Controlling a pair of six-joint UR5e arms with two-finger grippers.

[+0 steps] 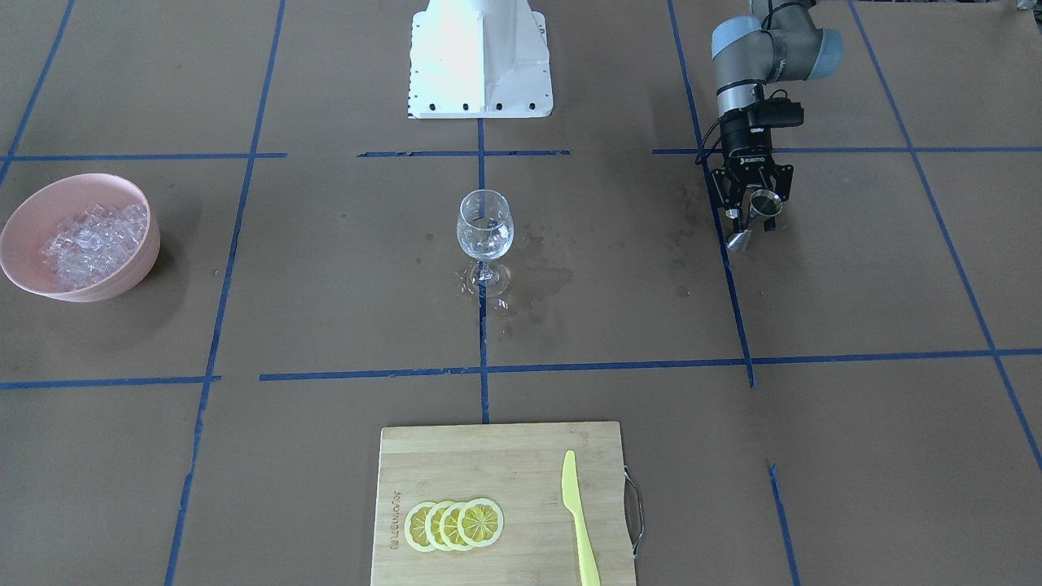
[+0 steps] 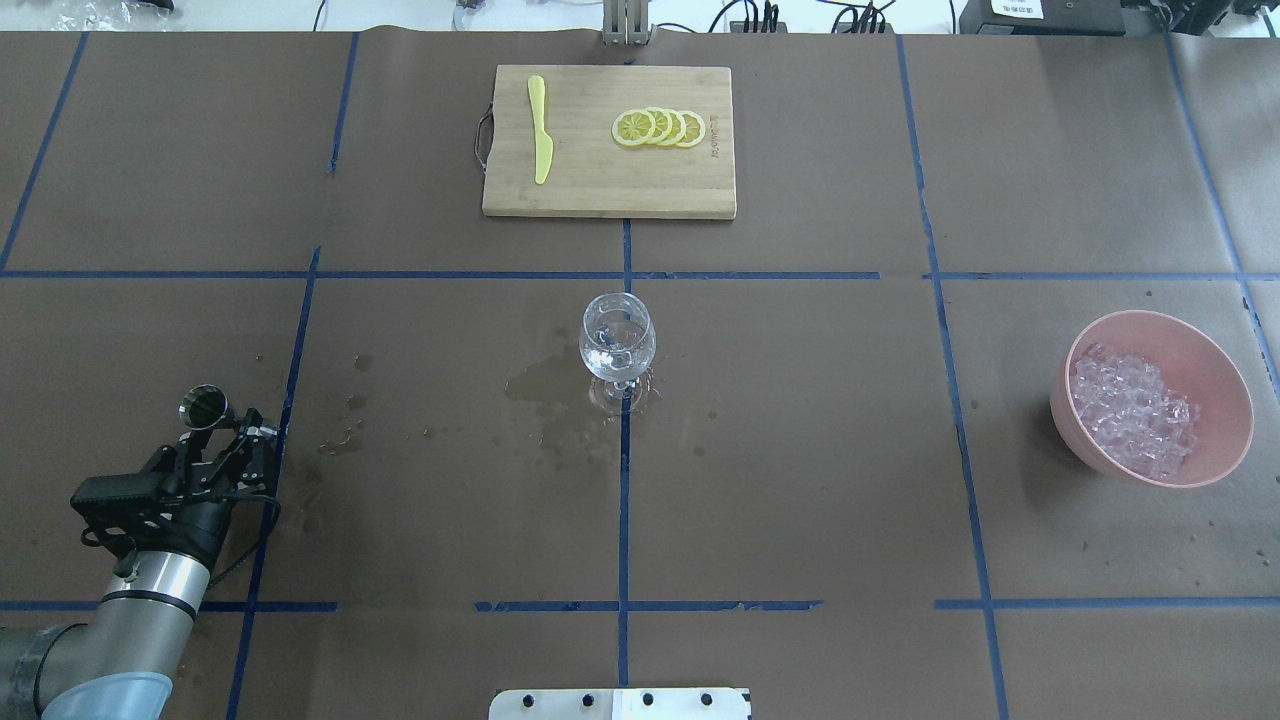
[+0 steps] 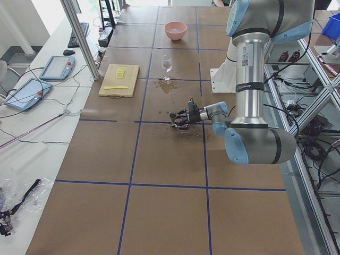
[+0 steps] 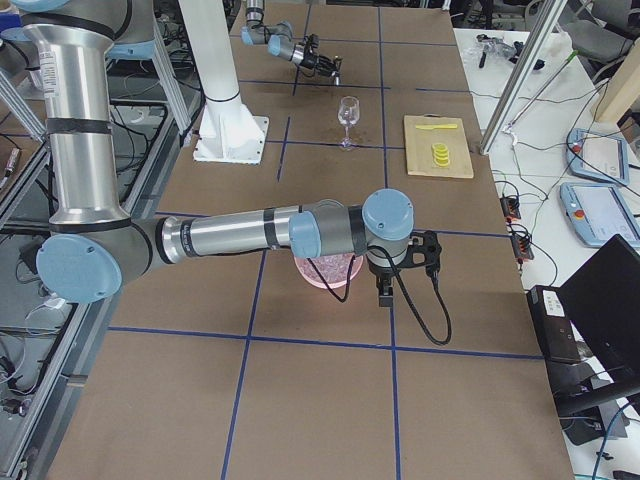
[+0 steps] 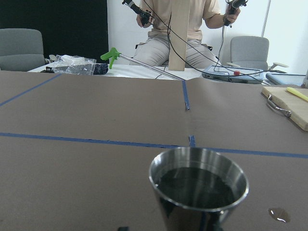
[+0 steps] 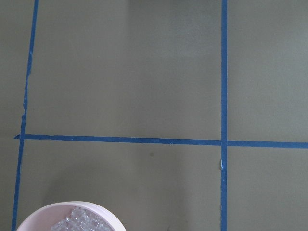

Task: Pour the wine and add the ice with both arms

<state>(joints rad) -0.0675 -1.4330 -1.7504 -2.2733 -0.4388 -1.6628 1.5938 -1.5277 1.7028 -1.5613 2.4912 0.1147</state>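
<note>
Your left gripper [image 1: 753, 215] is closing around a steel jigger [image 2: 202, 407] above the paper on the robot's left side, and the wine [image 5: 197, 186] is sitting dark inside it. Between it and the wine glass [image 2: 617, 345], which is standing upright on the centre tape line, you are getting a stretch of brown paper carrying only wet stains [image 2: 545, 385]. The ice [image 2: 1132, 412] is heaping in the pink bowl [image 2: 1205, 352], well apart on the robot's right. The right gripper [image 4: 384, 290] is hanging over that bowl's edge, and its fingers are parted wide. The cutting board [image 2: 600, 185] is lying at the far table edge. "ROBOTIQ" is showing white on the left gripper; the board's stamp is reading too small.
</note>
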